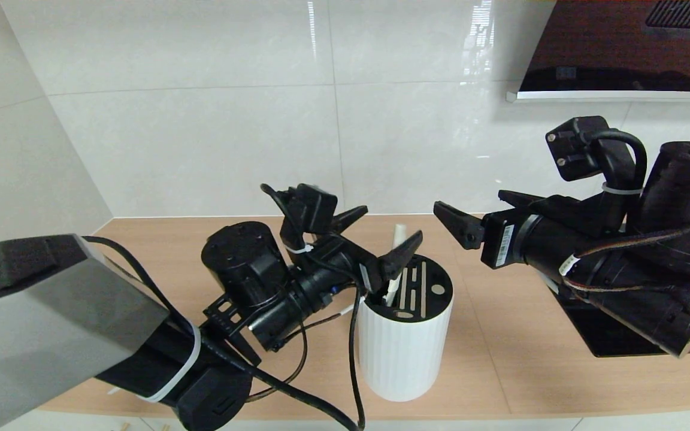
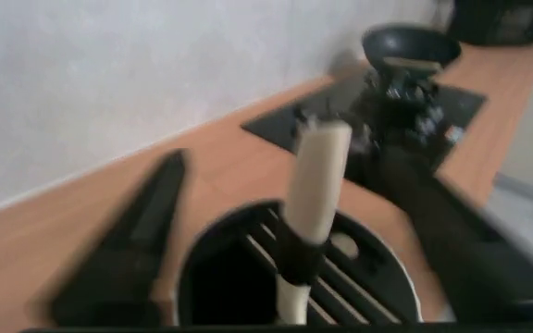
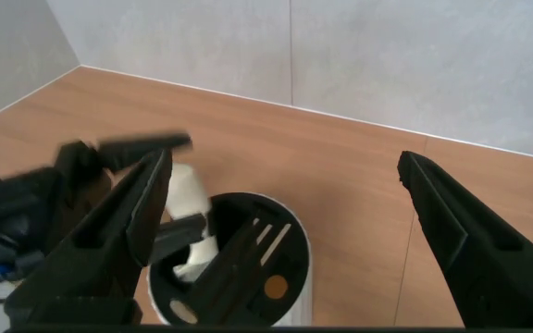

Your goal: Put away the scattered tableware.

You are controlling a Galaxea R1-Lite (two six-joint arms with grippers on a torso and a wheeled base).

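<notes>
Currently straddling cream rod-shaped utensil handle (image 2: 317, 176) with left gripper (image 1: 390, 222) spread wide, white ribbed cylindrical holder (image 1: 402, 347) just beneath; right gripper (image 1: 468, 200) nearby, also wide, holding nothing.

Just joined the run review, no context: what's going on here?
The left gripper is over the white ribbed holder on the wooden counter, its jaws open on either side of a white-handled utensil that stands in one of the slots in the holder's black top. It is not gripping it. The right gripper hangs open and empty beside the holder, above the counter near the black cooktop.
</notes>
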